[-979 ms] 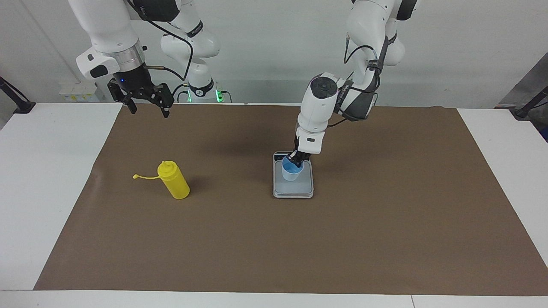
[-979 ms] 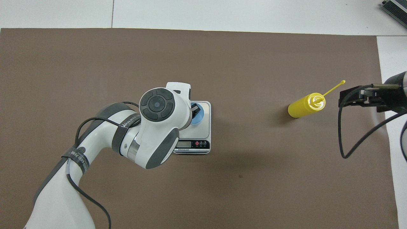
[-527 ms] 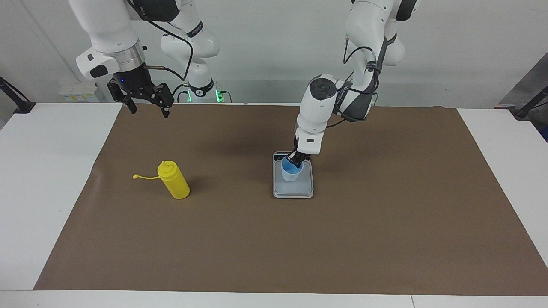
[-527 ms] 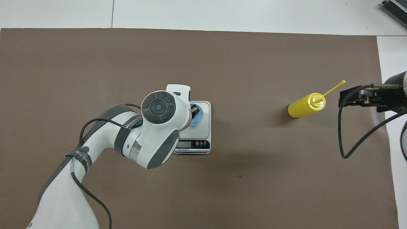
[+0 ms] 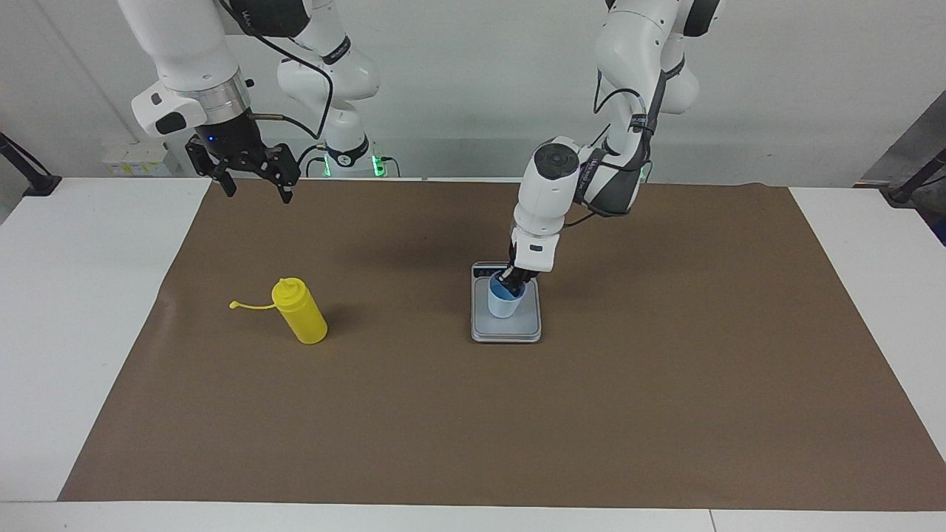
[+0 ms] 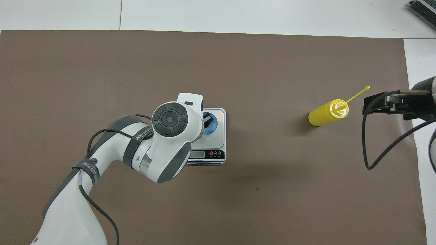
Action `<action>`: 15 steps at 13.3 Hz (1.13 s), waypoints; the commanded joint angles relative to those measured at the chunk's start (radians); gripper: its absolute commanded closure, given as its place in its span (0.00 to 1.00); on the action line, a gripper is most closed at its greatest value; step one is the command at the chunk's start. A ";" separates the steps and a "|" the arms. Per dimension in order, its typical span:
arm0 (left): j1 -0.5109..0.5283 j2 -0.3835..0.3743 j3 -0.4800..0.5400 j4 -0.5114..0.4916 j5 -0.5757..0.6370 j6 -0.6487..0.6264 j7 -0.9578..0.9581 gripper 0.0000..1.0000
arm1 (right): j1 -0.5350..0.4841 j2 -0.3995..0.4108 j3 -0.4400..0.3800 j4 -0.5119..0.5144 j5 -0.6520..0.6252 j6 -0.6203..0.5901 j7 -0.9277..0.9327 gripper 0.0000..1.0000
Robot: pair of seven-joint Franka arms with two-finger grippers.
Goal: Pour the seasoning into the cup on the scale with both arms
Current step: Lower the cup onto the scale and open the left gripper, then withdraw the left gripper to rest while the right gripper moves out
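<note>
Brown mat, cup on scale.

Scale: on the mat, about midway between the two arms' ends of the table.
Cup: upright on the scale's plate.
Left gripper: at the cup's rim, on the side nearer the robots.
Bottle: upright on the mat, well apart from the scale, toward the right arm's end.
Right gripper: raised over the mat's right side, at the right arm's end.
</note>
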 commanded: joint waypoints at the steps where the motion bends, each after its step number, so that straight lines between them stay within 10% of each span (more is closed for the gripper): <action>1: -0.010 -0.010 0.013 -0.012 0.025 0.010 -0.012 0.51 | -0.002 -0.013 -0.007 -0.009 0.013 -0.013 -0.022 0.00; 15: 0.132 -0.021 0.004 0.254 0.018 -0.312 0.038 0.39 | -0.002 -0.013 -0.005 -0.011 0.013 -0.025 -0.025 0.00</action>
